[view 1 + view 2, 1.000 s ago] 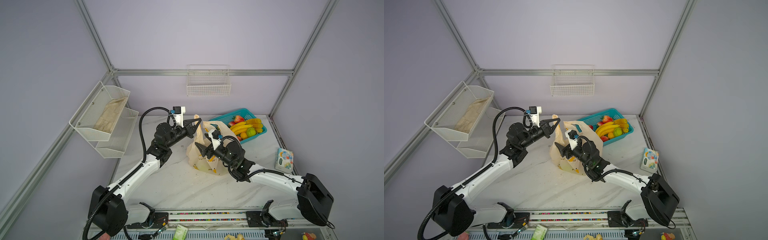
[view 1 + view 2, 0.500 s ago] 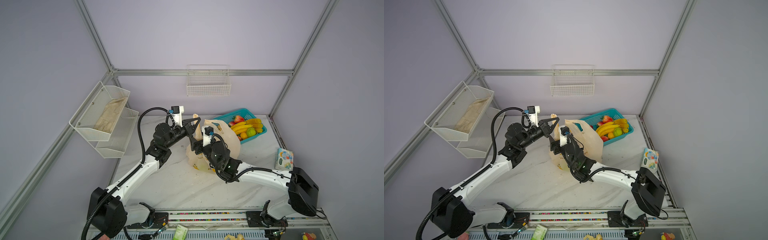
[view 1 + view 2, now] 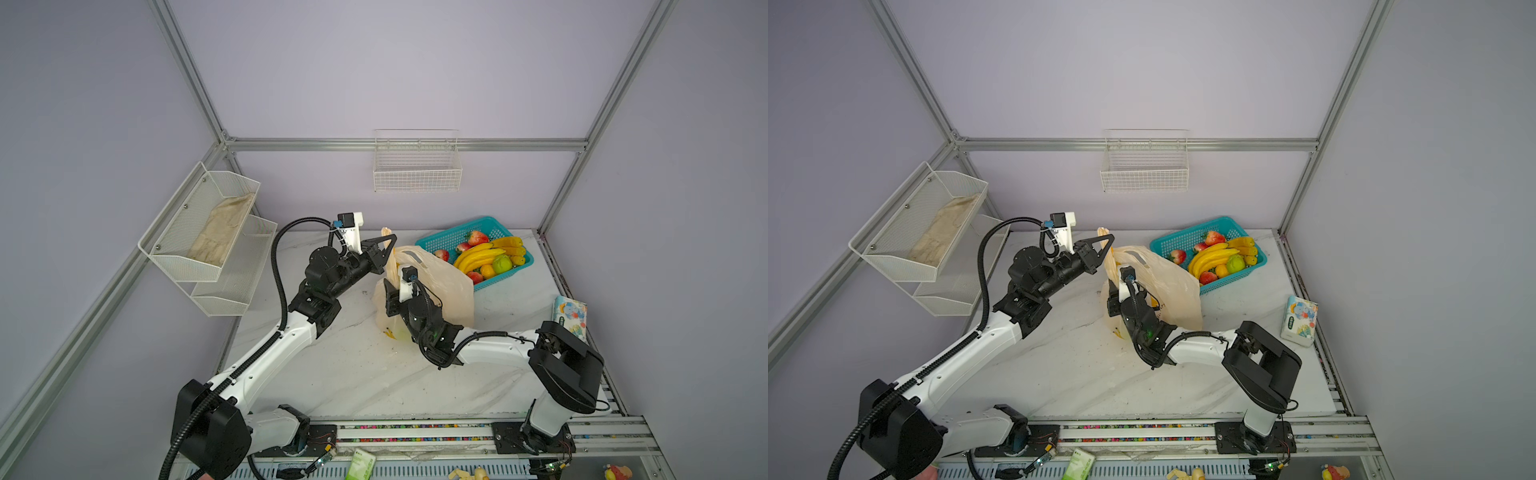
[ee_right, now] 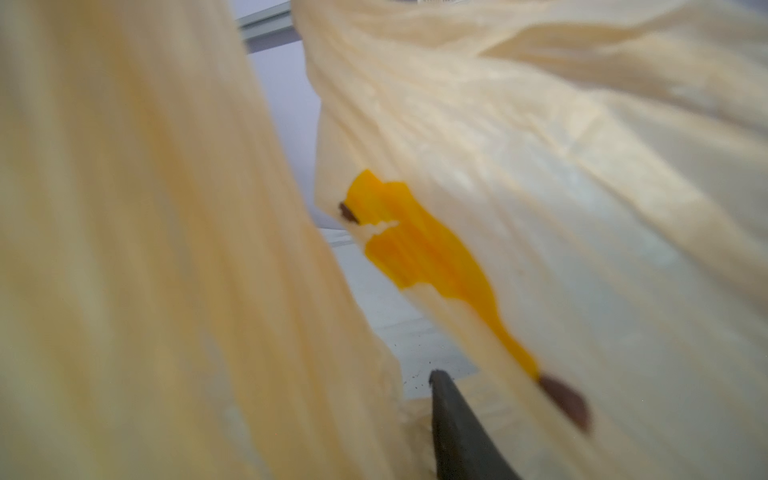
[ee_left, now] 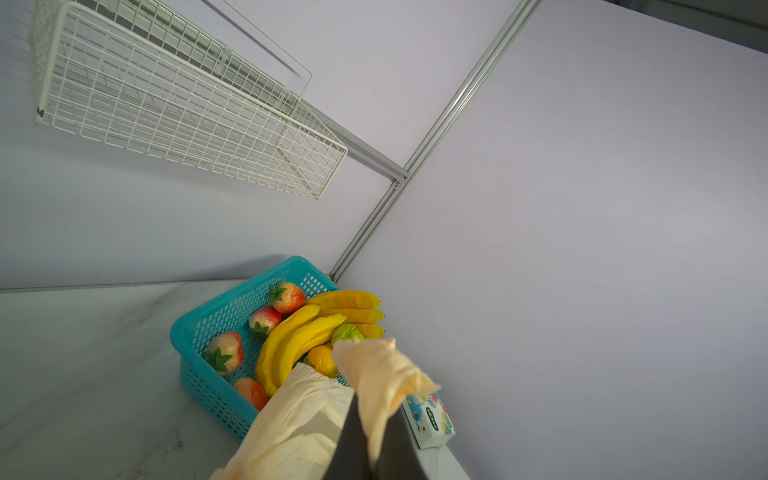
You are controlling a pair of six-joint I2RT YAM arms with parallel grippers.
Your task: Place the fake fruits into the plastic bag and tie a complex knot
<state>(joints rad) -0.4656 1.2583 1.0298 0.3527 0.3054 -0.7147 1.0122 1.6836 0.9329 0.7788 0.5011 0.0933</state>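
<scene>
Currently: white marble tabletop (image 3: pixel 353 374), thin cream-beige plastic bag (image 3: pixel 449 286) standing mid-table, teal mesh basket (image 3: pixel 446 239) just behind, far right, glossy fake fruits (image 3: pixel 482 257) inside. Left gripper (image 3: pixel 390 243) pinches raised bag handle (image 5: pixel 374 374); right gripper (image 3: pixel 390 296) at bag's near-left side, partly open.

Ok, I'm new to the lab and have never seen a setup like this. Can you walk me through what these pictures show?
Two white robot arms stand at the front edge of a marble table. Both top views come from one camera head overhead; the other two pictures come from a camera on each arm's wrist. The left gripper is shut on a handle of the cream plastic bag, holding it up. The right gripper is at the bag's near side. Its wrist view shows mostly blurred film, so I cannot tell whether it grips anything. The fake fruits in view lie in a teal basket behind the bag. A tissue pack sits near the table's right edge.
</scene>
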